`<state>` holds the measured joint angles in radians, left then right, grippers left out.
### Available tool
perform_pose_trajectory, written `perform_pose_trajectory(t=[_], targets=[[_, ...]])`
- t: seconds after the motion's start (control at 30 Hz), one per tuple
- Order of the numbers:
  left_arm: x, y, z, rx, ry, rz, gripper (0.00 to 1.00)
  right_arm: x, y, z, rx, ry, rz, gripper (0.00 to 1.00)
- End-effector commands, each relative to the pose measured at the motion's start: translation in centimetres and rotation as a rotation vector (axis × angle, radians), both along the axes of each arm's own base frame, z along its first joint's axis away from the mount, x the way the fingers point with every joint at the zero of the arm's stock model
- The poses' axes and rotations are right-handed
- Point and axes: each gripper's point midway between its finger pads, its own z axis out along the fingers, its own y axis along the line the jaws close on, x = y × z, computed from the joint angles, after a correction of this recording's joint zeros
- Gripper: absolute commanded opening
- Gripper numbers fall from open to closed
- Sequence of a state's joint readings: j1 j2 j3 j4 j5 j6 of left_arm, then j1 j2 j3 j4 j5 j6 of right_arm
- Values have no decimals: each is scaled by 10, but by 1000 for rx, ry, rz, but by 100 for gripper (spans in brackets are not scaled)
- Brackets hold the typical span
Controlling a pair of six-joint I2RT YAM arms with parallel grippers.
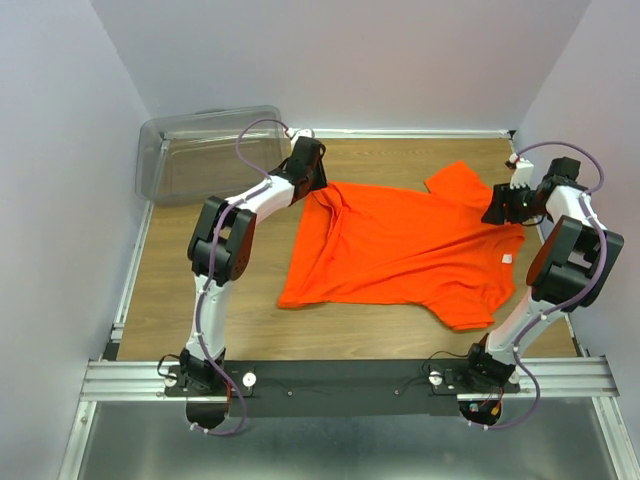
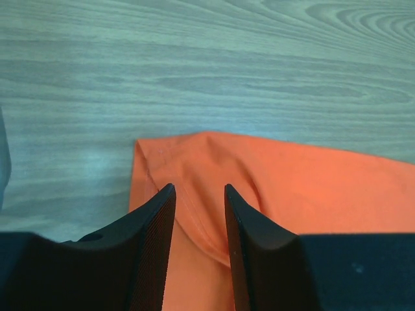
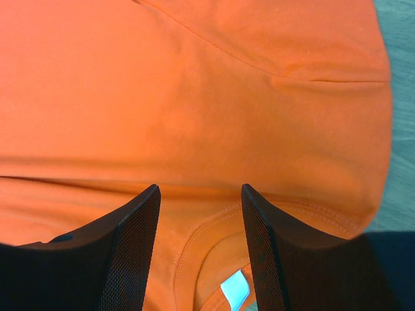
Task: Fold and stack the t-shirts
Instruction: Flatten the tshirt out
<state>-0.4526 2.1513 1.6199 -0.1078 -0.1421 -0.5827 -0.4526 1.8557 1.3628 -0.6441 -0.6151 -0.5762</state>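
Across the middle and right of a wooden table (image 1: 160, 290), an orange t-shirt (image 1: 400, 250) is lying spread out and mostly flat. Its collar is pointing to the right and its hem to the left, with one sleeve reaching toward the far edge and the other toward the near edge. The fabric is lying rumpled along the hem side. At the far left corner of the table, a clear plastic bin (image 1: 200, 150) is sitting apart from the shirt. Two white and black arms are rising from the near edge. The left arm (image 1: 225, 240) is reaching to the far corner of the hem, and the right arm (image 1: 570, 260) is bending over the collar. In the left wrist view, the left gripper (image 2: 200, 188) is sitting low over that corner of the shirt. Its jaws are standing partly apart, astride a raised fold of fabric, with a clear gap showing and no grip on the cloth. In the right wrist view, the right gripper (image 3: 200, 188) is hanging over the neckline. Its jaws are standing wide apart and holding nothing. A small white tag (image 3: 235, 288) is showing inside the collar, between the right gripper's fingers.
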Motion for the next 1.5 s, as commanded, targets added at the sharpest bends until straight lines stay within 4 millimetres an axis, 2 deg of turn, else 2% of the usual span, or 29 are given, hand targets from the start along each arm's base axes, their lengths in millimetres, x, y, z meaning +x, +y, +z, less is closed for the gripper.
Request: perform_pose_trajectory(t=[0.0,0.23,0.47,0.73,0.87,1.03,1.07,1.13,1.17,1.27,1.47], targets=[[6,18,-21,106,44,56,43,-2,7,-9,36,10,5,61],[10,24,-35,155,70,69,43,-4,6,-12,29,18,3,61],[13,20,-49,165,95,55,43,-6,7,-13,25,19,2,61],[18,21,-54,176,103,57,35,-7,6,-8,11,11,-1,61],[20,21,-53,181,96,50,28,-8,6,-9,9,14,-1,61],[24,22,-42,186,71,42,12,-10,5,-11,4,20,0,61],[26,24,-34,190,53,47,7,-10,5,-11,1,19,0,61],[28,26,-25,197,31,54,3,-10,4,-13,0,24,0,61],[31,27,-15,194,5,61,0,-10,4,-14,-2,25,2,61],[37,30,-4,202,-20,65,0,-11,3,-17,-7,33,0,61],[45,36,1,196,-27,64,0,-15,-5,-32,-46,79,-15,61]])
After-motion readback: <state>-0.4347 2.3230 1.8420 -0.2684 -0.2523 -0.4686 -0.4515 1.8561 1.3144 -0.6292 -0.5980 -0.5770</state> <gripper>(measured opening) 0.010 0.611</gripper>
